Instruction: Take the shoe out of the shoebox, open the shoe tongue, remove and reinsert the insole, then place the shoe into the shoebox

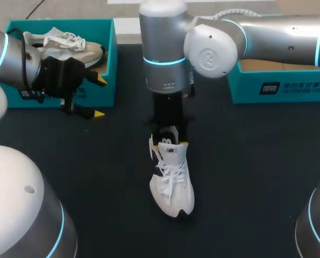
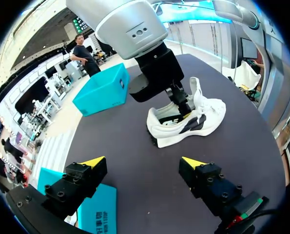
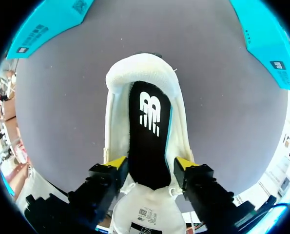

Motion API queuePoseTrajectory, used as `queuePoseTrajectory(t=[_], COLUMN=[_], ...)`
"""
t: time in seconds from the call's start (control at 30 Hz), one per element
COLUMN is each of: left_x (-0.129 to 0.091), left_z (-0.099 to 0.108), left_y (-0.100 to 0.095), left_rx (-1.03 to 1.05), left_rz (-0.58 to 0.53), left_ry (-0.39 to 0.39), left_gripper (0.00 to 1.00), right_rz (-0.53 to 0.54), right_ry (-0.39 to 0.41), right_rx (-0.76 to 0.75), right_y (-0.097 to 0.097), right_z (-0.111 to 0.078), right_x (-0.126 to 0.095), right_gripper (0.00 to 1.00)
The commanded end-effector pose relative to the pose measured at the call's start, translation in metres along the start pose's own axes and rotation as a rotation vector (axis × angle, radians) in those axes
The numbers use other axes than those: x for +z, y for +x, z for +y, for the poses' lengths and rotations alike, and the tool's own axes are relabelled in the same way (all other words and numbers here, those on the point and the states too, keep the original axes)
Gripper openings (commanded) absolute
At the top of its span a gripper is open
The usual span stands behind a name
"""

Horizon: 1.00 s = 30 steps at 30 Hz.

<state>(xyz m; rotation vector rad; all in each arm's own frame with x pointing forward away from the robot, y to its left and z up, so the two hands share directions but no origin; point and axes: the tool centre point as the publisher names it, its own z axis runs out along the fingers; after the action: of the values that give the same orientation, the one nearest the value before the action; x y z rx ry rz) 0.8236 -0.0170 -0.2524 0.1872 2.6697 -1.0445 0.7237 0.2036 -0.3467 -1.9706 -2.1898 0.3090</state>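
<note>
The shoe [image 1: 172, 180] stands on the middle of the table [image 1: 256, 172], toe toward the robot, with bare table on all its sides. Over its heel opening hangs the right gripper [image 3: 150, 163], fingers [image 3: 116, 163] spread, one tip at each side of the black insole [image 3: 149, 131], pinching nothing. Left of the shoe, the left gripper [image 1: 99, 97] is spread wide and empty, just beside a teal shoebox [image 1: 112, 59]. A second shoebox [image 1: 278, 88] lies well apart at the shoe's right.

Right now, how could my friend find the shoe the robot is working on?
Look at the middle of the dark table, between the left shoebox and the right shoebox. The white shoe stands there on its sole, its heel end under the right gripper. Unlike the other shoe inside the left shoebox, it is out on the table, black insole showing.
</note>
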Motion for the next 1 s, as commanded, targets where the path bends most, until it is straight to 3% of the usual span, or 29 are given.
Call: queuePoseTrajectory(t=[0.03,0.53,1.0], left_x=[-0.001,-0.001,-0.001], left_z=[-0.001,-0.001,-0.001], left_y=[0.001,0.001,0.001], left_rx=[0.000,0.000,0.000], left_rz=[0.000,0.000,0.000], left_ry=[-0.005,-0.005,-0.005], left_gripper=[1.00,1.00,1.00], right_rz=[0.010,-0.021,-0.016], right_ry=[-0.026,0.019,0.032], right_rx=[-0.027,-0.028,0.066], right_y=[0.004,0.004,-0.002], right_z=[-0.002,-0.010,-0.044], right_x=[0.000,0.001,-0.008], right_gripper=[1.00,1.00,1.00])
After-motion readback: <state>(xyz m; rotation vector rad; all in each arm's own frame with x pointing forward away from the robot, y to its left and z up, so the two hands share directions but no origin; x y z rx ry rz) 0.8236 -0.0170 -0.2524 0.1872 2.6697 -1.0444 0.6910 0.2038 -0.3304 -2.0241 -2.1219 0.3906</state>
